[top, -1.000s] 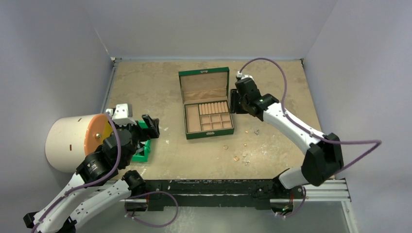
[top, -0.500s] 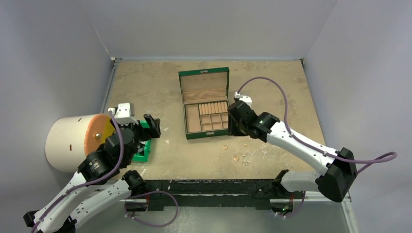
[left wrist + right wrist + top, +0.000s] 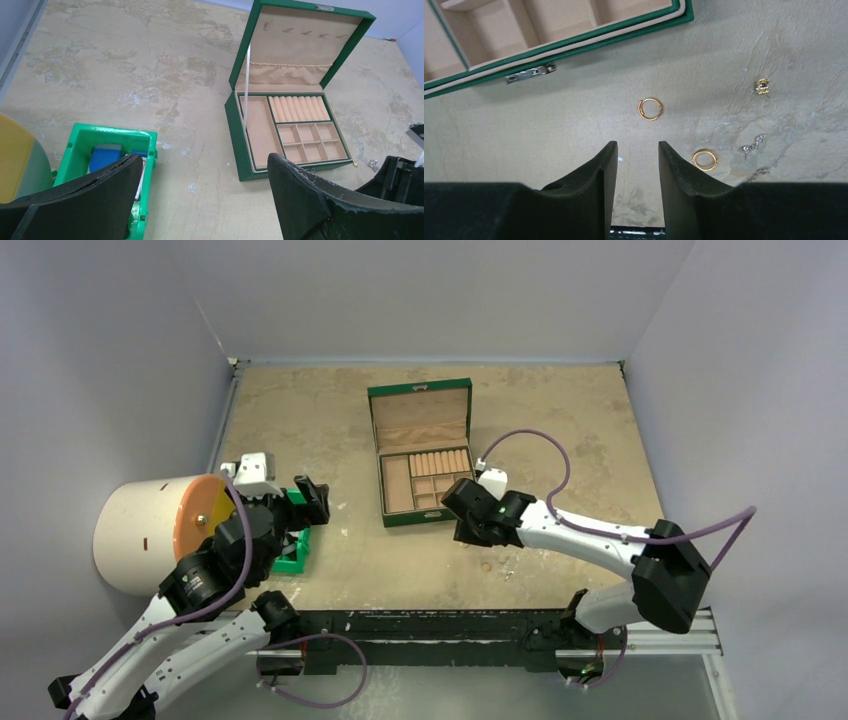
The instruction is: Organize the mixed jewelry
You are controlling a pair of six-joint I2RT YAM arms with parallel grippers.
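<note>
From my remote station I am reading the desk (image 3: 330, 420) from left to right. At the far left a white drum with an orange face (image 3: 140, 530) is lying on its side. Next to it the left end effector (image 3: 300, 520) is hovering over a small green bin (image 3: 293, 558). Its fingers are spread wide and released, with nothing between them. Through the left wrist camera I am looking between those fingers (image 3: 100, 200) at the bin (image 3: 112, 134), which is holding a blue item, and at the green box (image 3: 285, 130) farther off.

The box (image 3: 425, 455) is standing open in the middle of the desk, its lid upright and its tan compartments showing nothing inside. The right end effector (image 3: 462, 522) is hanging low at the box's near right corner. Its fingers are parted by a narrow gap and are gripping nothing.

The jewelry is lying loose on the desk, outside the box. In the right wrist camera a gold ring (image 3: 650, 109) is sitting just ahead of the right end effector (image 3: 637, 146), between the fingertips and the box's front wall (image 3: 624, 33), apart from both. A second gold ring (image 3: 704, 160) is lying just beside the outer edge of one finger. A small sparkly silver piece (image 3: 754, 143) and a gold stud (image 3: 762, 86) are resting farther right.
</note>
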